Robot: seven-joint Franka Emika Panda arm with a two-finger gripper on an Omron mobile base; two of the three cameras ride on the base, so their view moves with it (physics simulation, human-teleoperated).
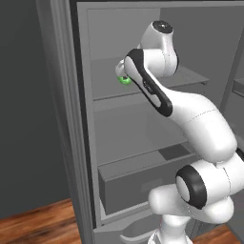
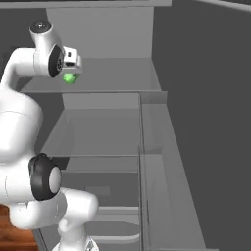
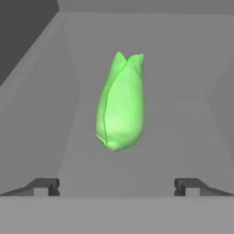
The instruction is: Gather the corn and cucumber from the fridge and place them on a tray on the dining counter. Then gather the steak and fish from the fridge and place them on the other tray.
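Note:
The fridge (image 1: 143, 124) stands open in front of me, its grey shelves facing the arm. On its upper shelf (image 3: 151, 137) lies the corn (image 3: 119, 104), a bright light-green oblong with a pointed leafy tip. It also peeks out as a green spot beside the hand, corn (image 1: 125, 79) in the left base view and corn (image 2: 70, 77) in the right. My gripper (image 3: 117, 186) hovers over it, open, fingers spread wide to either side and apart from it. Cucumber, steak, fish, trays and dining counter are out of view.
The fridge's side walls (image 2: 196, 98) and the shelf edges (image 1: 143, 159) close in around the arm. A grey drawer (image 1: 133, 186) sits low in the fridge. Wooden floor (image 1: 33, 224) shows at the lower left.

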